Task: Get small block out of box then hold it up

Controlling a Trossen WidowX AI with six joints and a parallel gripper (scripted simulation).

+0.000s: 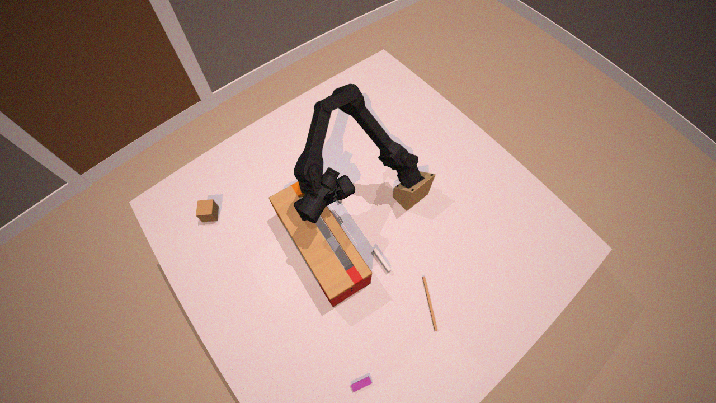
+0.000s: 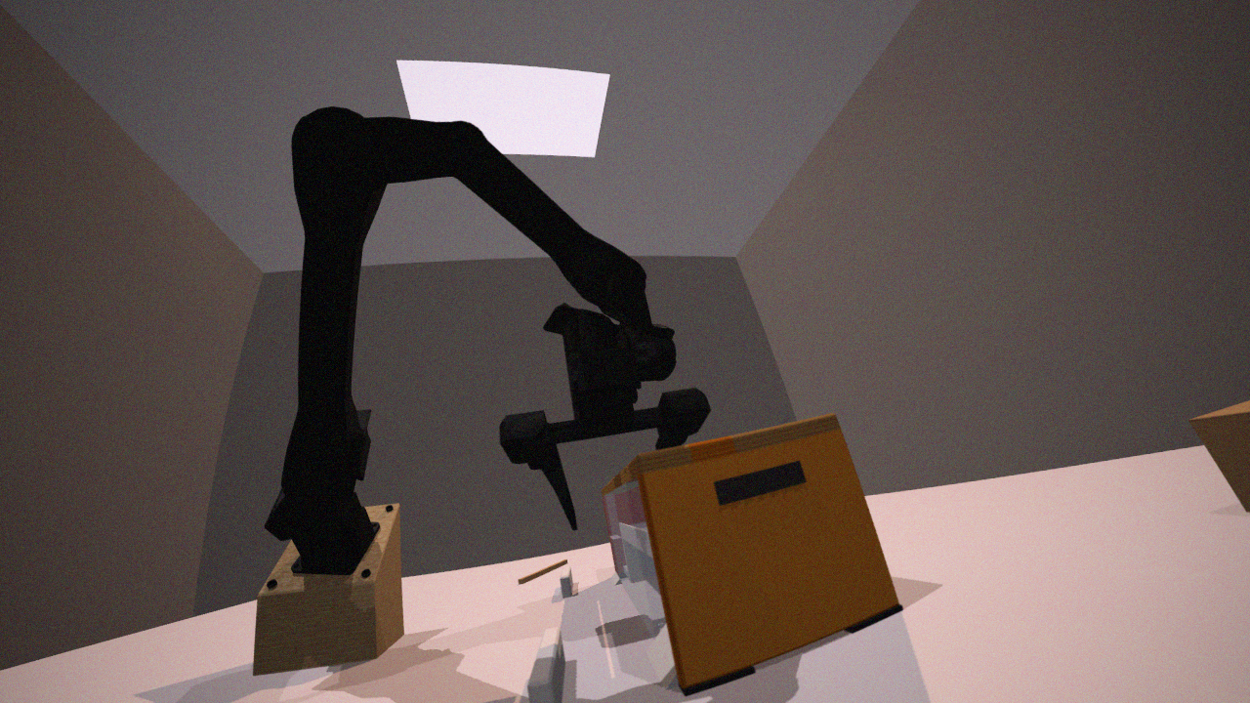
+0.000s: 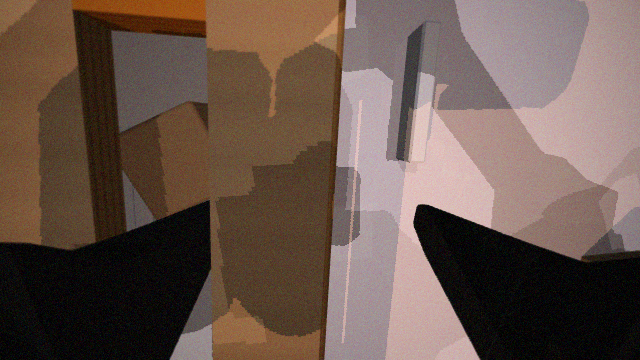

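Observation:
The long tan box (image 1: 320, 255) (image 2: 760, 559) (image 3: 270, 125) lies on the pale mat (image 1: 475, 240). It has an orange end (image 1: 296, 188) (image 3: 140, 7) and a red end (image 1: 355, 275). A slot runs along its top. The small tan block (image 3: 165, 150) shows through the slot in the wrist view, on the shelf close to the orange end. My gripper (image 1: 315, 212) (image 2: 620, 489) (image 3: 324, 211) is open and empty. It straddles the box's front strip: one finger reaches down into the slot just behind the block, and the other hangs outside the clear front.
A grey bar lies on the mat beside the box front, and a white bar nearer the red end. A thin stick (image 1: 429, 303) (image 2: 541, 572), a tan cube (image 1: 206, 209) (image 2: 1228, 445), a magenta tile (image 1: 361, 383) and the arm's base block (image 1: 414, 190) (image 2: 327, 602) stand around.

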